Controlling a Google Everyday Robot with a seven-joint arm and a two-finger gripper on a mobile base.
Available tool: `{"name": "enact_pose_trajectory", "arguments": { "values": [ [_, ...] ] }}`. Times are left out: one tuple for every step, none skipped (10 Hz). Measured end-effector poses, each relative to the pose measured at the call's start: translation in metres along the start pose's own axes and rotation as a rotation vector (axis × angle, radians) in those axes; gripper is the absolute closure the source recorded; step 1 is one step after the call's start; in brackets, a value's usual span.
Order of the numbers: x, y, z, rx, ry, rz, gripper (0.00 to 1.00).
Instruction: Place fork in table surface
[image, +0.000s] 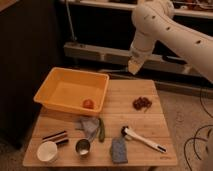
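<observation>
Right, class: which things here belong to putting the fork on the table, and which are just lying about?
Job: table, end effector above its far edge; fork not clearly visible.
Lying about: yellow bin, white-handled tool, metal cup, white bowl, grey cloth, dark sticks.

My gripper (133, 68) hangs before a dim, dark back wall (30, 45) crossed by pale shelf rails (95, 52). Speckled grey floor (192, 117) lies to the right, with black cables (197, 142) looping across it.
</observation>
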Motion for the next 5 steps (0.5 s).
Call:
{"name": "enact_pose_trajectory", "arguments": {
  "values": [
    [0.022, -0.001, 0.013, -0.01, 0.014, 0.023, 1.0],
    [0.054, -0.005, 0.025, -0.022, 0.04, 0.051, 1.0],
    [0.082, -0.007, 0.033, -0.038, 0.063, 0.075, 1.0],
    [0.107, -0.008, 0.041, -0.059, 0.083, 0.093, 1.0],
    [0.131, -0.005, 0.056, -0.086, 0.099, 0.113, 1.0]
  ]
}}
